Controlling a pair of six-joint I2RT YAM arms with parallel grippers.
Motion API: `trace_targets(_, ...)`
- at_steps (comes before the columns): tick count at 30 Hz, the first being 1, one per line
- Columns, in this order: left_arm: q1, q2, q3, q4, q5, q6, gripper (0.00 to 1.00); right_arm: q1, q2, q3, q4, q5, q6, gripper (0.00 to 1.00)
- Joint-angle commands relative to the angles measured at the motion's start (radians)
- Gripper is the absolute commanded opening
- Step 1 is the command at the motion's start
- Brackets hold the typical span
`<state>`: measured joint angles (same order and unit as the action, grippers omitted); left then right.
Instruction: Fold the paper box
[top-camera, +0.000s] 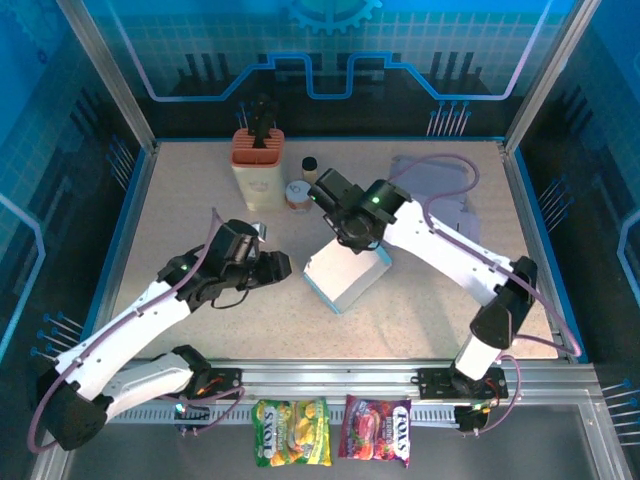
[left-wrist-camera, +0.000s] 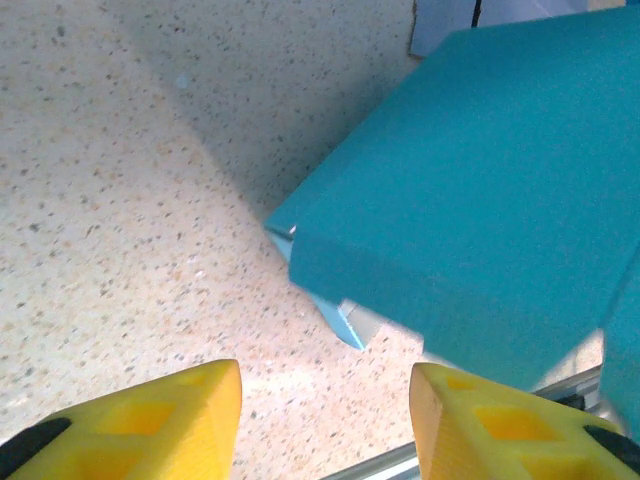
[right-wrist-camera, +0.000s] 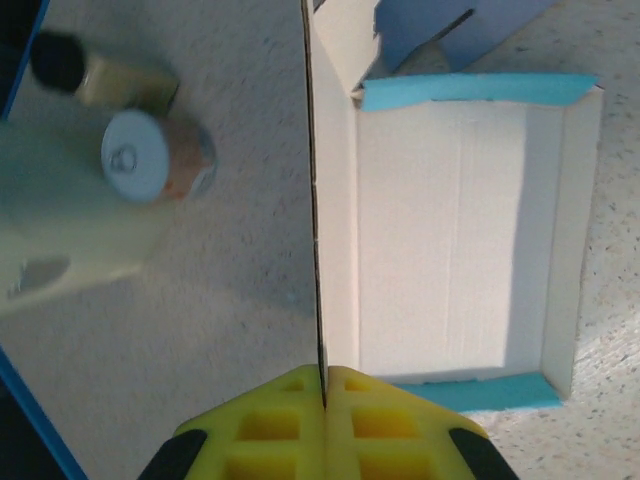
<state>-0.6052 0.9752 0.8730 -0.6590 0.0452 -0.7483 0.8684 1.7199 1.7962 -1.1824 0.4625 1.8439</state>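
- The paper box (top-camera: 345, 275) sits on the speckled table (top-camera: 180, 210), about mid-table and between the two arms. It is an open tray, white inside and teal outside.
- In the right wrist view the box (right-wrist-camera: 450, 240) has its open side to the camera. We see a white floor and teal strips along both short ends. The long wall on the left is edge-on, showing as a thin line.
- The right jaws are clenched on that long wall. The yellow fingers (right-wrist-camera: 270, 430) are pressed together with the card edge running between them.
- The left jaws are released and grasp nothing. The yellow fingers (left-wrist-camera: 150, 420) stand apart with bare table between them.
- In the left wrist view the box's teal outer face (left-wrist-camera: 470, 170) lies just ahead of the fingers, not touching them. A pale-blue flap corner (left-wrist-camera: 345, 320) pokes out under its lower edge.
- From above, the left jaws sit near the box's left side, with a gap showing.
- At the far left there is a cream container with an orange top (top-camera: 258, 165). A white-lidded jar (top-camera: 297, 195) is just beside it, with a dark-capped bottle (top-camera: 309, 165) behind the jar.
- Flat pale sheets (top-camera: 430, 185) lie at the far right, behind the right arm.
- A green snack packet (top-camera: 292, 432) and a red snack packet (top-camera: 377, 430) lie side by side at the near rail.
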Motion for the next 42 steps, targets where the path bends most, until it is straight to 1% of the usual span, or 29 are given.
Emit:
trace_targets(1, -0.006, -0.035, 0.013, -0.111, 0.036, 0.057, 0.48, -0.033, 0.118, 0.183, -0.243, 0.034, 0.309, 0.0)
trace_targets(3, -0.006, -0.048, 0.008, -0.126, 0.05, 0.065, 0.48, -0.054, 0.186, 0.269, -0.317, -0.012, 0.355, 0.0)
trace_targets(6, -0.006, -0.056, -0.002, -0.134, 0.064, 0.079, 0.48, -0.065, 0.208, 0.267, -0.28, -0.044, 0.399, 0.0)
trace_targets(8, -0.007, -0.058, -0.01, -0.135, 0.064, 0.088, 0.48, -0.071, 0.203, 0.241, -0.229, -0.063, 0.399, 0.12)
trace_targets(10, -0.006, -0.055, -0.02, -0.126, 0.063, 0.094, 0.48, -0.074, 0.195, 0.224, -0.193, -0.065, 0.361, 0.19)
trace_targets(13, -0.007, -0.036, -0.032, -0.106, 0.056, 0.098, 0.48, -0.091, 0.16, 0.173, -0.131, -0.068, 0.25, 0.3)
trace_targets(15, -0.006, -0.019, -0.032, -0.089, 0.049, 0.096, 0.49, -0.109, 0.113, 0.122, -0.052, -0.049, 0.129, 0.41)
trace_targets(17, -0.005, 0.004, -0.027, -0.067, 0.045, 0.092, 0.49, -0.138, 0.055, 0.075, 0.018, -0.034, -0.026, 0.48)
trace_targets(18, -0.007, 0.014, -0.022, -0.058, 0.043, 0.092, 0.49, -0.153, 0.021, 0.044, 0.074, -0.026, -0.123, 0.5)
trace_targets(20, -0.007, 0.042, -0.005, -0.043, 0.04, 0.101, 0.5, -0.204, -0.075, -0.062, 0.254, -0.049, -0.402, 0.52)
trace_targets(21, -0.007, 0.055, 0.005, -0.038, 0.037, 0.113, 0.51, -0.235, -0.128, -0.126, 0.356, -0.095, -0.544, 0.51)
trace_targets(22, -0.008, 0.069, 0.018, -0.036, 0.032, 0.13, 0.52, -0.277, -0.19, -0.206, 0.471, -0.16, -0.722, 0.49)
trace_targets(23, -0.006, 0.086, 0.032, -0.038, 0.024, 0.15, 0.53, -0.328, -0.252, -0.286, 0.556, -0.253, -0.881, 0.49)
trace_targets(24, -0.006, 0.103, 0.045, -0.037, 0.02, 0.17, 0.54, -0.379, -0.301, -0.35, 0.613, -0.359, -1.0, 0.5)
trace_targets(25, -0.004, 0.127, 0.063, -0.035, 0.018, 0.194, 0.55, -0.443, -0.353, -0.411, 0.64, -0.467, -1.134, 0.5)
trace_targets(27, 0.003, 0.175, 0.099, -0.043, 0.008, 0.236, 0.56, -0.548, -0.423, -0.485, 0.61, -0.622, -1.349, 0.51)
trace_targets(28, 0.014, 0.201, 0.119, -0.045, 0.008, 0.253, 0.56, -0.593, -0.444, -0.514, 0.572, -0.664, -1.459, 0.52)
trace_targets(29, 0.028, 0.226, 0.136, -0.039, 0.017, 0.265, 0.56, -0.627, -0.451, -0.531, 0.52, -0.679, -1.553, 0.52)
trace_targets(31, 0.054, 0.273, 0.166, -0.03, 0.029, 0.29, 0.56, -0.655, -0.433, -0.543, 0.442, -0.704, -1.692, 0.53)
trace_targets(33, 0.068, 0.322, 0.198, -0.024, 0.033, 0.324, 0.56, -0.649, -0.412, -0.567, 0.432, -0.723, -1.769, 0.57)
trace_targets(35, 0.085, 0.381, 0.233, -0.03, 0.037, 0.353, 0.55, -0.64, -0.372, -0.584, 0.453, -0.732, -1.795, 0.62)
trace_targets(37, 0.101, 0.423, 0.259, -0.038, 0.033, 0.372, 0.55, -0.637, -0.315, -0.578, 0.464, -0.74, -1.818, 0.64)
trace_targets(40, 0.126, 0.46, 0.28, -0.024, 0.056, 0.391, 0.55, -0.637, -0.23, -0.536, 0.457, -0.717, -1.85, 0.64)
trace_targets(42, 0.132, 0.48, 0.291, -0.013, 0.069, 0.405, 0.54, -0.637, -0.186, -0.503, 0.458, -0.724, -1.867, 0.63)
